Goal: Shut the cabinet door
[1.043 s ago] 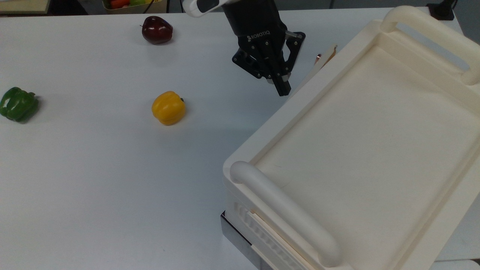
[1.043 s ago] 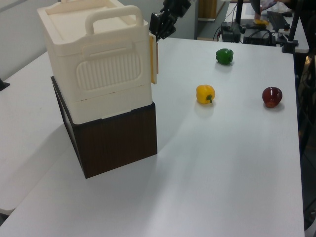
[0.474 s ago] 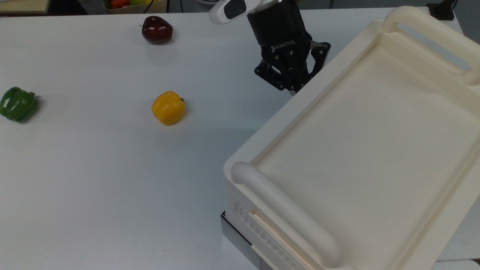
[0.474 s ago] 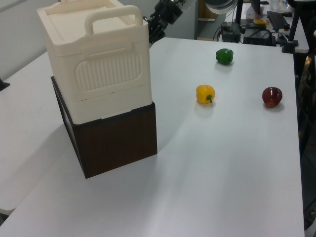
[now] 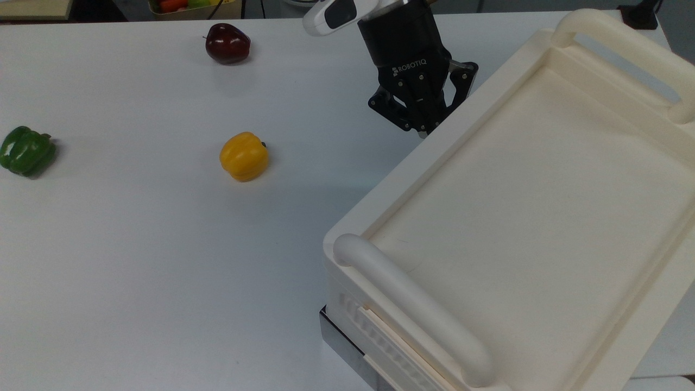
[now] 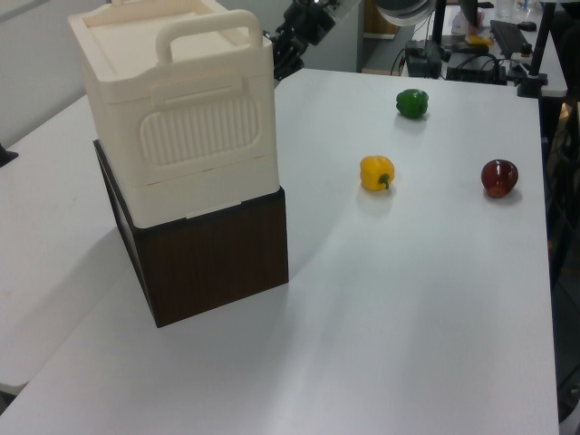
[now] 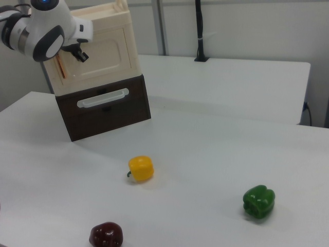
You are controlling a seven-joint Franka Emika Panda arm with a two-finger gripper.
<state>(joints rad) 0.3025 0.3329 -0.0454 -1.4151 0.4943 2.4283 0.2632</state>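
White table (image 5: 136, 244) open | end effector (image 5: 429, 127) against cabinet (image 5: 543, 217) edge, finger state unclear | cabinet door (image 7: 103, 54) flush

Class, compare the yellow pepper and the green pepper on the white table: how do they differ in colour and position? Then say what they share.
The yellow pepper is yellow; the green pepper is green. In the top view, the yellow pepper lies nearer the cabinet, while the green pepper lies at the top view's far left. Both are bell peppers lying free on the white table, apart from the gripper.
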